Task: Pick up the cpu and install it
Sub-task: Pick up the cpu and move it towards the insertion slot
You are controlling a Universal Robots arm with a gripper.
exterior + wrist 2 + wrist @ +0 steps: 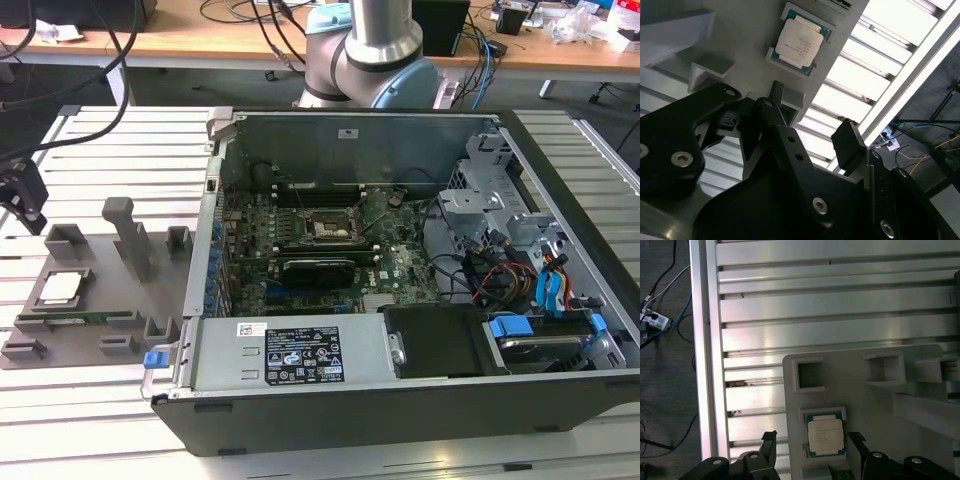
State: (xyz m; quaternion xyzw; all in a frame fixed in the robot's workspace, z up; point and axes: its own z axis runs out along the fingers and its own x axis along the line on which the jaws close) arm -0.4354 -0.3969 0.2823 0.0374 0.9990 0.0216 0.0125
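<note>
1. The cpu (60, 288) sits flat in its pocket on the grey fixture (130, 300), lower left of the exterior view, well apart from the socket (330, 228) inside the case (400, 400)
2. Your gripper (28, 212) hangs above the fixture at the exterior view's left edge, fingers (769, 444) apart and holding nothing; the first wrist view has the cpu showing between them
3. Come down off-centre and you likely land a finger on the pocket rim or chip top, tilting or jamming it
4. Thin flat chip, only edges to grip: I'd expect slip or twist if you close unevenly
5. Tall post (122, 235) stands near on the fixture; you could clip it
</note>
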